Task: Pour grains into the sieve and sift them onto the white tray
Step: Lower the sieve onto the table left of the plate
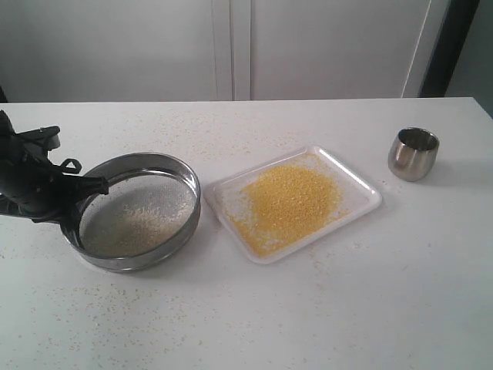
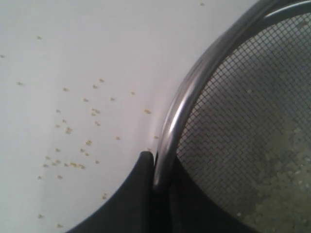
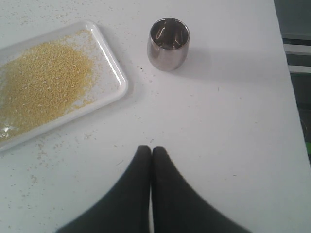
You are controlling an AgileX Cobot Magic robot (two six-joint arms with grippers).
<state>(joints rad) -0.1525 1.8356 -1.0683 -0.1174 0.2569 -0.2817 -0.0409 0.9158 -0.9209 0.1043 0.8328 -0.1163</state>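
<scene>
Holding the rim: we found the left gripper (image 2: 156, 167) clamped on the steel wall of the sieve (image 1: 146, 262), one finger outside and one inside over the mesh.
Sieve: it sat on the table (image 1: 308, 324) just beside the white tray (image 1: 356, 185), to the tray's left in the exterior view, with a narrow gap between them. We could not tell whether it rested fully or was slightly raised.
In the mesh: a thin layer of pale grains (image 1: 142, 220) lay there.
Tray: golden grains (image 1: 289, 202) formed a loose heap across its middle, and its left and right corners were nearly bare.
Right gripper (image 3: 151, 155): its fingers were pressed together on nothing, above bare table near the tray's corner.
Steel cup (image 1: 413, 153): it stood upright, well apart from the tray, and looked empty to us.
Table: stray specks (image 2: 68, 130) dotted it around the sieve.
Handling, as we judged it: the sieve was stiff and fairly light, but its smooth rim was slick. Held at one edge, it would tend to sag at the far side. The thin rim wall was the only sensible hold. The grains would scatter at any jolt.
</scene>
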